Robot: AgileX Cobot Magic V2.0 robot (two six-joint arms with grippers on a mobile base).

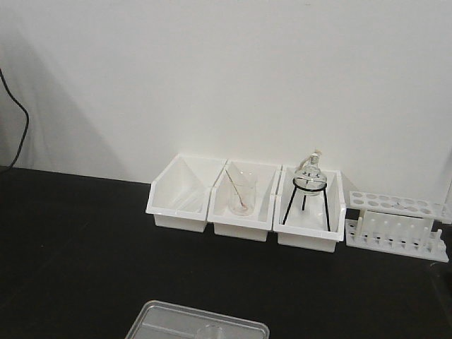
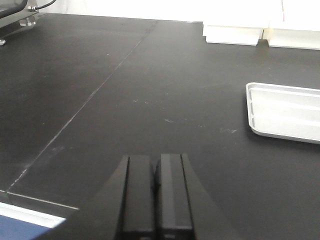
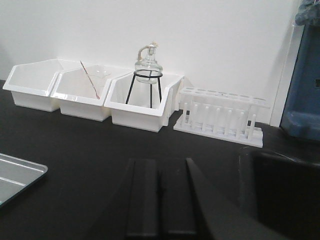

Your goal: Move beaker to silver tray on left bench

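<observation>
Left gripper (image 2: 156, 195) and right gripper (image 3: 160, 200) are both clenched on nothing, low over the black worktop (image 1: 70, 247). The beaker stands in the middle white bin. A faint round outline (image 1: 212, 330) on the silver tray (image 1: 159, 314), cut off by the frame edge, cannot be firmly made out. Judged light, rigid, slick and breakable, the beaker is best taken gently across the wall below the flared rim. Neither wrist view shows that part of the tray.

Left end effector (image 2: 155, 200) — matte black, flat-sided fingers, right end effector (image 3: 161, 205) — identical
</observation>
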